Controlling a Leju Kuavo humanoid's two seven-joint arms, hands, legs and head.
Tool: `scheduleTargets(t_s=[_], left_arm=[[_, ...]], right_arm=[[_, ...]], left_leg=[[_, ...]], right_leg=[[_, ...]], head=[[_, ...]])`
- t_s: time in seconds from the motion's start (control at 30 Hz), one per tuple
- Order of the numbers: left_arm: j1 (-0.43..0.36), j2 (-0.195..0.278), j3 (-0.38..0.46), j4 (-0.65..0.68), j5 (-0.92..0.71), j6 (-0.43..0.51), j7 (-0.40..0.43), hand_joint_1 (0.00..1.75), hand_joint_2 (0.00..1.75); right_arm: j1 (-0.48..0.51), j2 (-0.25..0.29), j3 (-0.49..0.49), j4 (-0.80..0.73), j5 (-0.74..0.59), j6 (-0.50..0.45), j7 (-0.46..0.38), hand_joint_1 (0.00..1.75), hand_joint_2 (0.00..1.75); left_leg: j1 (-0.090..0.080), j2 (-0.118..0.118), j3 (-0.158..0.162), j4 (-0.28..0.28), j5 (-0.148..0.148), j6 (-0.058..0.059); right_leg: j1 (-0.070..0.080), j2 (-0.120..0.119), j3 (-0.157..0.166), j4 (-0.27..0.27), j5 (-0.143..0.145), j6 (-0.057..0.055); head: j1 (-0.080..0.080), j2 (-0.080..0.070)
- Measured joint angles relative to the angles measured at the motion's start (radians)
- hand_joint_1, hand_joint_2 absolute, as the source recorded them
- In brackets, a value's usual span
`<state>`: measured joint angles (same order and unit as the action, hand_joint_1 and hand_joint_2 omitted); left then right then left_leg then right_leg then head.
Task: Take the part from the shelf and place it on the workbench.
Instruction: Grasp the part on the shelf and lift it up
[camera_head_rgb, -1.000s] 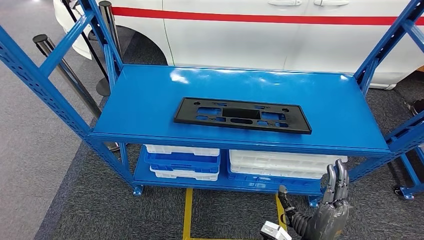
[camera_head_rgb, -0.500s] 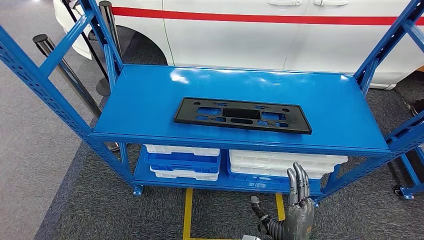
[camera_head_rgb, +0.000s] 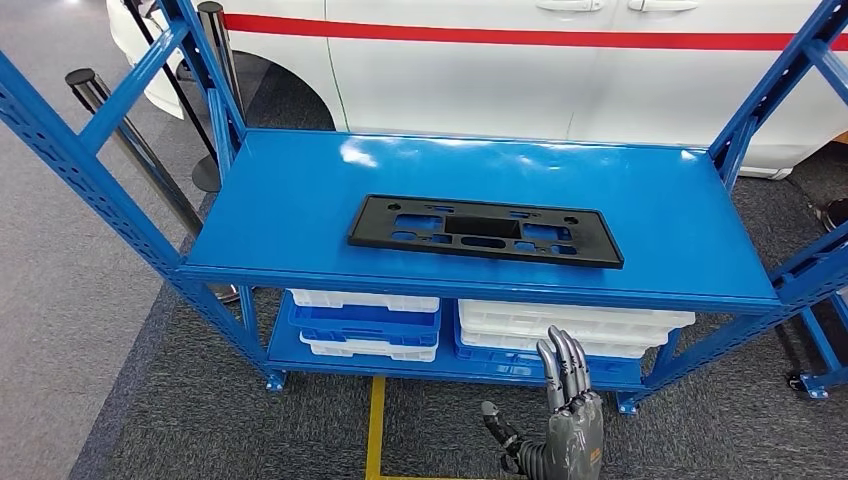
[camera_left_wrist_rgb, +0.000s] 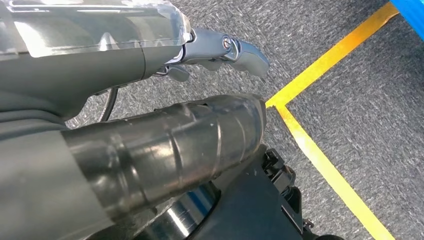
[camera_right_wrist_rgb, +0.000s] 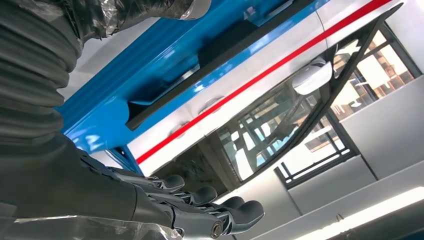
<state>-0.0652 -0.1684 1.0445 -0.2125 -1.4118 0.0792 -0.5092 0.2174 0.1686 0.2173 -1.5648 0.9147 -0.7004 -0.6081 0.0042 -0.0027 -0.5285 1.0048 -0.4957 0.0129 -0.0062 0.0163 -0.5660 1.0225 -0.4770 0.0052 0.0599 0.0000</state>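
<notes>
The part (camera_head_rgb: 485, 230) is a flat black plastic plate with several cut-outs, lying lengthwise on the blue shelf top (camera_head_rgb: 290, 200) near its front edge. My right hand (camera_head_rgb: 562, 425) is raised below and in front of the shelf, under the part's right half, with fingers straight, thumb apart and nothing in it. In the right wrist view the same hand (camera_right_wrist_rgb: 165, 200) points up towards the shelf, and the part (camera_right_wrist_rgb: 225, 47) is seen edge-on. My left hand (camera_left_wrist_rgb: 100, 55) hangs low over the grey carpet, holding nothing, its thumb (camera_left_wrist_rgb: 190, 140) apart from the fingers.
White bins (camera_head_rgb: 570, 325) and blue bins (camera_head_rgb: 365, 325) fill the lower shelf. Blue uprights (camera_head_rgb: 90, 150) frame both ends. A white car (camera_head_rgb: 600, 80) with a red stripe stands behind. Yellow floor tape (camera_head_rgb: 376, 420) runs in front, and black posts (camera_head_rgb: 130, 140) stand at left.
My right hand has moved to the left and slightly lower in front of the shelf, still spread. The part has not moved.
</notes>
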Motion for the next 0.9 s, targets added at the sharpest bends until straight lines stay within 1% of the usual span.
scheduleTargets(t_s=[0.2, 0.4, 0.5, 0.57, 0.6, 0.63, 0.67, 0.7, 0.73, 0.77, 0.8, 0.83, 0.87, 0.9], left_arm=[[0.000, 0.001, 0.000, 0.000, 0.000, -0.005, 0.000, 0.00, 0.00], [0.001, 0.008, 0.000, 0.000, 0.000, -0.016, 0.000, 0.00, 0.00], [0.001, 0.011, 0.000, 0.000, 0.000, -0.016, 0.002, 0.00, 0.00], [0.000, 0.012, 0.000, 0.000, 0.000, -0.016, 0.004, 0.00, 0.00], [0.001, 0.012, 0.000, 0.000, -0.001, -0.016, 0.006, 0.00, 0.00], [0.001, 0.012, -0.001, 0.000, -0.001, -0.017, 0.008, 0.00, 0.00], [0.001, 0.012, -0.001, 0.000, -0.001, -0.018, 0.012, 0.00, 0.00], [0.001, 0.012, -0.001, 0.000, -0.001, -0.019, 0.016, 0.00, 0.00], [0.001, 0.013, -0.001, 0.000, -0.001, -0.019, 0.019, 0.00, 0.00], [0.002, 0.013, -0.001, 0.000, -0.001, -0.019, 0.021, 0.00, 0.00], [0.003, 0.013, -0.001, 0.000, -0.001, -0.019, 0.022, 0.00, 0.00], [0.003, 0.013, -0.001, 0.000, -0.002, -0.019, 0.023, 0.00, 0.00], [0.003, 0.013, -0.001, 0.000, -0.002, -0.020, 0.023, 0.00, 0.00], [0.004, 0.013, -0.001, 0.000, -0.001, -0.020, 0.023, 0.00, 0.00]], right_arm=[[0.003, -0.001, -0.009, -0.015, 0.008, 0.000, -0.017, 0.00, 1.75], [0.005, -0.001, -0.028, -0.041, 0.009, 0.000, -0.020, 0.00, 1.75], [0.006, -0.001, -0.031, -0.048, 0.009, 0.000, -0.019, 0.00, 1.75], [0.006, -0.001, -0.033, -0.052, 0.010, 0.000, -0.018, 0.00, 1.75], [0.006, -0.001, -0.034, -0.054, 0.011, 0.000, -0.018, 0.00, 1.75], [0.005, -0.001, -0.035, -0.055, 0.011, 0.000, -0.017, 0.00, 1.75], [0.005, -0.001, -0.036, -0.056, 0.012, 0.000, -0.017, 0.00, 1.75], [0.006, -0.001, -0.037, -0.056, 0.012, 0.000, -0.017, 0.00, 1.75], [0.007, -0.001, -0.038, -0.056, 0.012, 0.000, -0.017, 0.00, 1.75], [0.008, -0.002, -0.039, -0.056, 0.013, 0.000, -0.017, 0.00, 1.75], [0.009, -0.002, -0.041, -0.056, 0.013, 0.000, -0.017, 0.00, 1.75], [0.010, -0.002, -0.042, -0.056, 0.013, 0.000, -0.016, 0.00, 1.75], [0.010, -0.002, -0.043, -0.056, 0.013, 0.000, -0.015, 0.00, 1.75], [0.010, -0.002, -0.044, -0.055, 0.014, 0.000, -0.014, 0.00, 1.75]], left_leg=[[-0.001, 0.000, 0.000, 0.001, 0.000, 0.000], [-0.004, 0.000, -0.002, 0.005, -0.001, 0.002], [-0.005, 0.000, -0.003, 0.008, -0.003, 0.006], [0.000, 0.002, 0.001, -0.003, 0.003, 0.014], [0.003, 0.004, 0.005, -0.011, 0.006, 0.020], [0.007, 0.006, 0.009, -0.019, 0.010, 0.026], [0.008, 0.009, 0.011, -0.023, 0.012, 0.029], [0.009, 0.011, 0.011, -0.024, 0.011, 0.031], [0.009, 0.012, 0.012, -0.023, 0.010, 0.031], [0.009, 0.013, 0.013, -0.023, 0.008, 0.029], [0.010, 0.013, 0.015, -0.022, 0.006, 0.026], [0.012, 0.013, 0.019, -0.020, 0.001, 0.022], [0.014, 0.013, 0.025, -0.018, -0.005, 0.016], [0.015, 0.012, 0.029, -0.014, -0.012, 0.009]], right_leg=[[-0.001, 0.000, 0.000, -0.001, 0.000, 0.000], [-0.007, 0.000, 0.000, -0.002, 0.001, 0.002], [-0.008, 0.000, 0.001, -0.004, 0.003, 0.006], [-0.006, -0.001, 0.003, -0.004, 0.002, 0.011], [-0.005, -0.003, -0.002, 0.009, -0.008, 0.014], [-0.005, -0.004, -0.015, 0.040, -0.027, 0.016], [-0.006, -0.006, -0.039, 0.092, -0.056, 0.018], [-0.007, -0.006, -0.072, 0.157, -0.088, 0.020], [-0.010, -0.006, -0.104, 0.220, -0.112, 0.023], [-0.013, -0.007, -0.128, 0.263, -0.122, 0.025], [-0.016, -0.008, -0.135, 0.270, -0.110, 0.027], [-0.019, -0.010, -0.122, 0.236, -0.080, 0.029], [-0.023, -0.013, -0.092, 0.169, -0.040, 0.031], [-0.023, -0.016, -0.060, 0.103, -0.012, 0.032]], head=[[0.000, 0.000], [0.000, 0.000], [0.000, 0.000], [0.000, 0.000], [0.001, 0.000], [0.001, 0.000], [0.001, 0.000], [0.001, 0.000], [0.001, 0.000], [0.001, 0.000], [0.001, 0.000], [0.001, 0.000], [0.001, 0.000], [0.002, 0.000]])
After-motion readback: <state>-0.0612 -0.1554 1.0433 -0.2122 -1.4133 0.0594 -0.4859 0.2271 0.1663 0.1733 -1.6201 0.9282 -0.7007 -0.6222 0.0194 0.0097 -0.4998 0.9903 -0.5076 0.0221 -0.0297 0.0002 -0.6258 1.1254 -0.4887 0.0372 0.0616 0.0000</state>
